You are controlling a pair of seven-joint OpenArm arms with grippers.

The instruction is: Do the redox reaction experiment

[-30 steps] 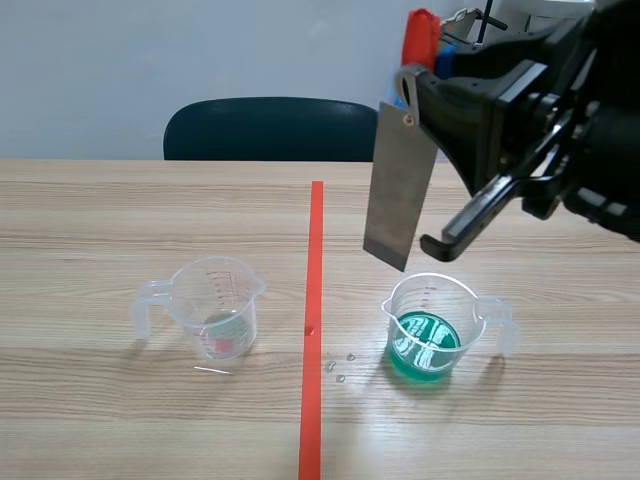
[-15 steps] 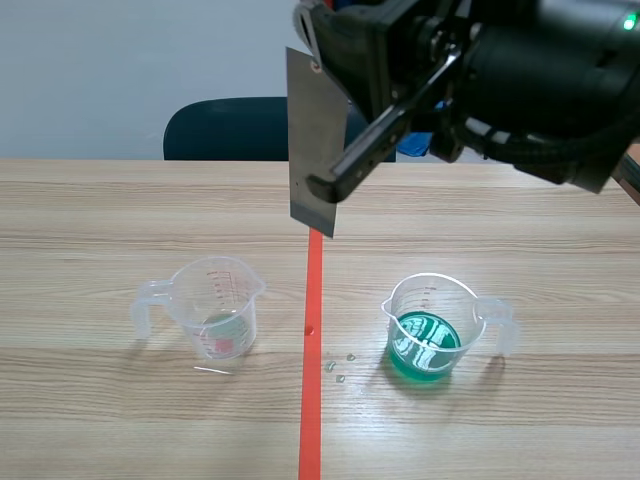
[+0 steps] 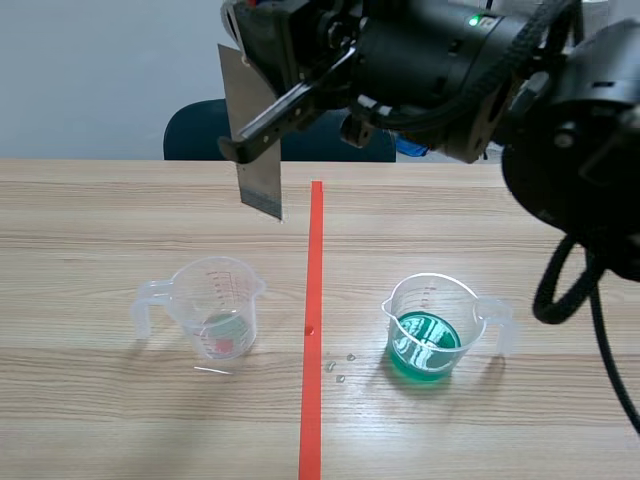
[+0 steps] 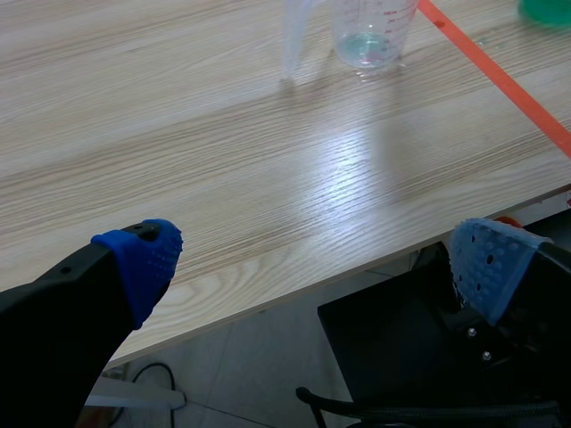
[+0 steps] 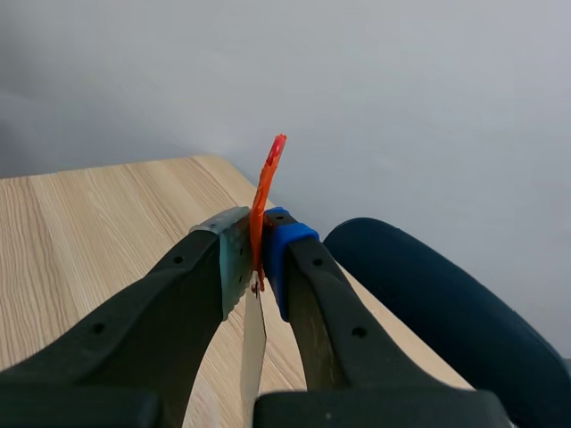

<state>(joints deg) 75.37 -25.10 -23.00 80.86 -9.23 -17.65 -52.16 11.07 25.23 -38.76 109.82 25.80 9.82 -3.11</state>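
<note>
My right gripper (image 3: 243, 143) reaches in high from the right, past the red line, and is shut on a grey metal sheet (image 3: 262, 188). The sheet hangs upright above and a little behind the clear left beaker (image 3: 215, 305), which holds a little pale liquid. The right beaker (image 3: 432, 325) holds green liquid. In the right wrist view the sheet (image 5: 252, 357) shows edge-on between the pads of the right gripper (image 5: 256, 239), with an orange tag (image 5: 270, 169) at its top. My left gripper (image 4: 317, 259) stands open over the table's near edge, far short of the clear beaker (image 4: 368, 31).
A red tape line (image 3: 314, 330) runs down the middle of the wooden table (image 3: 100, 230). A few droplets (image 3: 340, 366) lie beside it near the green beaker. A dark chair back (image 3: 195, 135) stands behind the table.
The right arm has carried the metal sheet up and to the left, from above the green beaker, across the red line, to above the clear beaker.
</note>
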